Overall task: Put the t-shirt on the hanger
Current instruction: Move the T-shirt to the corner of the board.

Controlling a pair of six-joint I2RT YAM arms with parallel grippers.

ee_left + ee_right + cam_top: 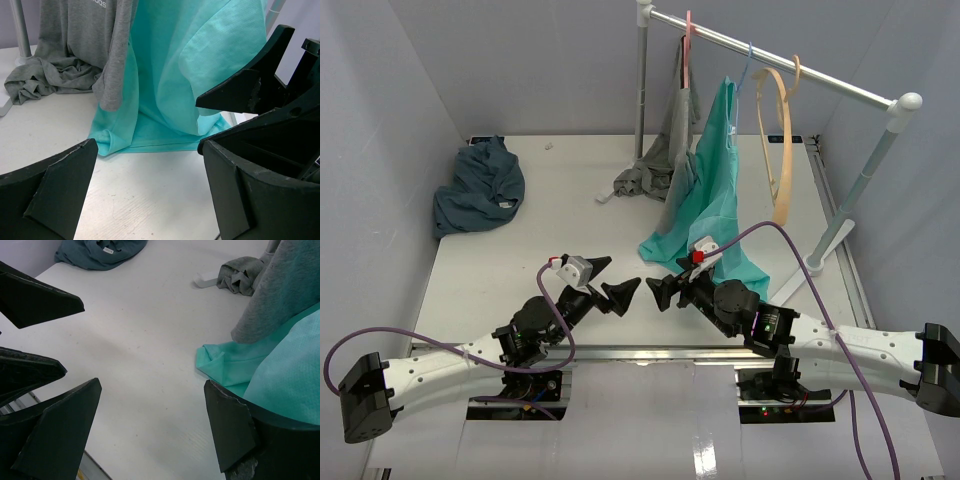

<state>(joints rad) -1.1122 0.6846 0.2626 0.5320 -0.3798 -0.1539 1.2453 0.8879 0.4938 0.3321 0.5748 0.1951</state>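
The dark slate-blue t-shirt (477, 186) lies crumpled at the table's far left corner; its edge with a white label shows in the right wrist view (102, 251). The tan wooden hanger (779, 150) hangs bare by its hook on the rail (772, 62) at the back right. My left gripper (610, 280) is open and empty near the table's front middle. My right gripper (667, 285) is open and empty, facing it tip to tip. In the wrist views, the left gripper (145, 200) and the right gripper (155, 435) hold nothing over bare table.
A bright teal-green garment (712, 190) and a grey garment (665, 150) hang from the rail on thin hangers and trail onto the table. The rack's posts (642, 80) and its base foot (825, 250) stand at the back and right. Grey walls enclose the table.
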